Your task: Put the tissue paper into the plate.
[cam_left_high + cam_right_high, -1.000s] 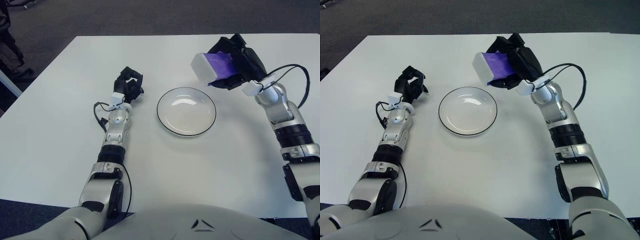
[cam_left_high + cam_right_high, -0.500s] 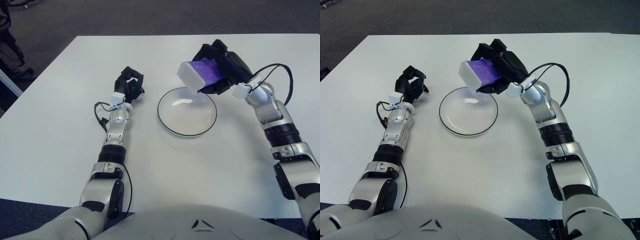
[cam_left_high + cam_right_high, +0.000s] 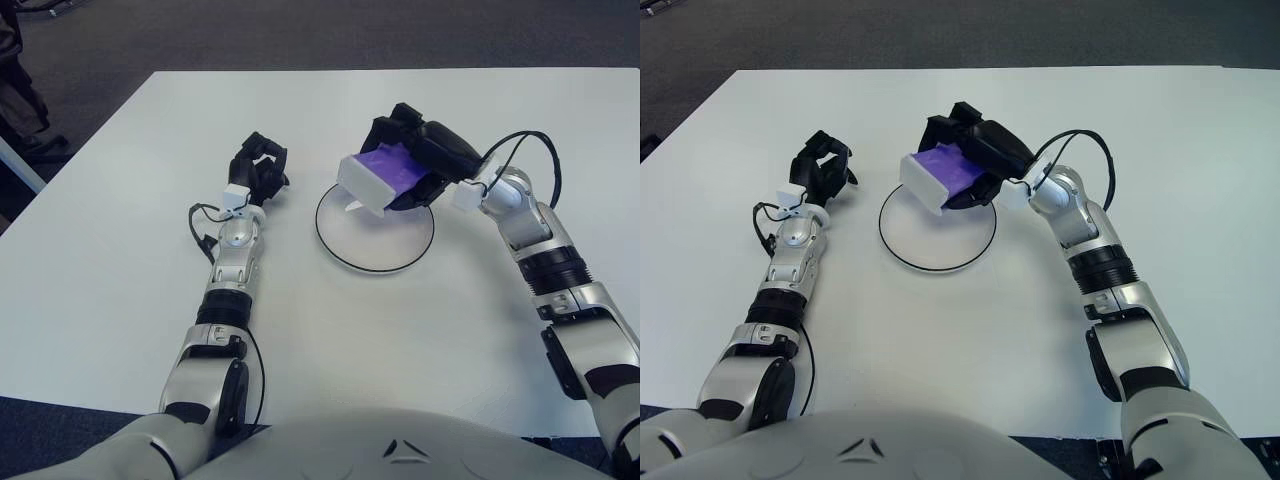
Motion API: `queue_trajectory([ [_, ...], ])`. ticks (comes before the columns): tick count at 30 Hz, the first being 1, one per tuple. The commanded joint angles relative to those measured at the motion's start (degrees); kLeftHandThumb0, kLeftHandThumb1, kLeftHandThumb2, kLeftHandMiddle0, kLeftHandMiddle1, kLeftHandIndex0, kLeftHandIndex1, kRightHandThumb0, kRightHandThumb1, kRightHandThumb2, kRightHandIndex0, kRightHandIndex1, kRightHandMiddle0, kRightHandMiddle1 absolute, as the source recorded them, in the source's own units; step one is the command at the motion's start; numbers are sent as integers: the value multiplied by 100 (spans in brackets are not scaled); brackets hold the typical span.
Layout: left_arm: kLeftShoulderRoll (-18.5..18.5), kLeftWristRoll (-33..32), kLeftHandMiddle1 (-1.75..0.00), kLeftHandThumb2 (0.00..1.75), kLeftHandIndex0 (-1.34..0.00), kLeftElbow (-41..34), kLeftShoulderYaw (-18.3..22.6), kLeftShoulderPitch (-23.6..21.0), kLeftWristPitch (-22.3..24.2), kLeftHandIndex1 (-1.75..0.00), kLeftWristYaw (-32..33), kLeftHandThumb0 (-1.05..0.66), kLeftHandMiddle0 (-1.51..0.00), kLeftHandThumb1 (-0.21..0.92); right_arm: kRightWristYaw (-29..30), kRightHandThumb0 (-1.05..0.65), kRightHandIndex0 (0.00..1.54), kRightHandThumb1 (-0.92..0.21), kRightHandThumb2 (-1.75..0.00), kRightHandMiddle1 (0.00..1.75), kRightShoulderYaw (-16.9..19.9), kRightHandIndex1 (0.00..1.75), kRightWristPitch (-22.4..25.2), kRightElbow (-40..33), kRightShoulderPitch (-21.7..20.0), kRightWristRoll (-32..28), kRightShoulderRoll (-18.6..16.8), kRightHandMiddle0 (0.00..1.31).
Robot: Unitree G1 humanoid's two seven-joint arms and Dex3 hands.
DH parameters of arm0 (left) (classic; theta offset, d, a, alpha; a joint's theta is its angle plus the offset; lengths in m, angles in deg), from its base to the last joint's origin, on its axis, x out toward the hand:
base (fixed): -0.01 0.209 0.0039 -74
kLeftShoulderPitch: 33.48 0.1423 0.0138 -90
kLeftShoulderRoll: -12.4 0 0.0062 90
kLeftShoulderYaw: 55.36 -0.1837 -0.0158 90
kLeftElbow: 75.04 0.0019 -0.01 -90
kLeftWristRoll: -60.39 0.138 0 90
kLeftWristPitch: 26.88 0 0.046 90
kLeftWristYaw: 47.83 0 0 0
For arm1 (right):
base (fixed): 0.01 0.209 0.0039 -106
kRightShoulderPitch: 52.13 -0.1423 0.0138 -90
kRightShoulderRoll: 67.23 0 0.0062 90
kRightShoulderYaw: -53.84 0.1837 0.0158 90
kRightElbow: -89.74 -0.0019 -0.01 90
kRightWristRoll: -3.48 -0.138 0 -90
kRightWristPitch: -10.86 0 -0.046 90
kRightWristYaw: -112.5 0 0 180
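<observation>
My right hand point(image 3: 420, 155) is shut on a purple and white tissue pack point(image 3: 378, 178) and holds it tilted just above the far part of the white plate point(image 3: 375, 243), which has a thin black rim and sits at the table's middle. The pack's white end points left and down toward the plate. It also shows in the right eye view point(image 3: 938, 177), above the plate point(image 3: 937, 243). My left hand point(image 3: 258, 167) is held above the table to the left of the plate, fingers curled, holding nothing.
The white table point(image 3: 110, 250) carries only the plate. Its far edge borders dark carpet point(image 3: 300, 35). A cable loops off my right wrist point(image 3: 530, 165).
My right hand has carried the tissue pack left and down, from beyond the plate's far right rim to over the plate. The left arm has not moved.
</observation>
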Motion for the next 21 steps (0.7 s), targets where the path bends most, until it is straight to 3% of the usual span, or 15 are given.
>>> queue_trajectory([
  [1, 141, -6, -175, 34, -63, 369, -4, 769, -4, -175, 62, -34, -89, 92, -350, 0, 55, -33, -129, 170, -41, 174, -70, 88, -176, -294, 29, 44],
  [8, 144, -11, -175, 35, -63, 413, 6, 751, -17, -175, 69, -34, -89, 92, -993, 0, 54, -43, -113, 174, -71, 158, 236, -18, -186, -581, 46, 41],
  [18, 136, -5, -175, 35, -63, 434, 11, 728, 4, -175, 83, -35, -89, 92, -1099, 0, 55, -52, -98, 163, -86, 157, 418, -243, -99, -463, -46, 37],
  [21, 133, -2, -175, 35, -63, 426, 9, 729, 19, -175, 86, -35, -89, 92, -1178, -1, 51, -69, -69, 144, -95, 158, 600, -422, -55, -470, -26, 38],
])
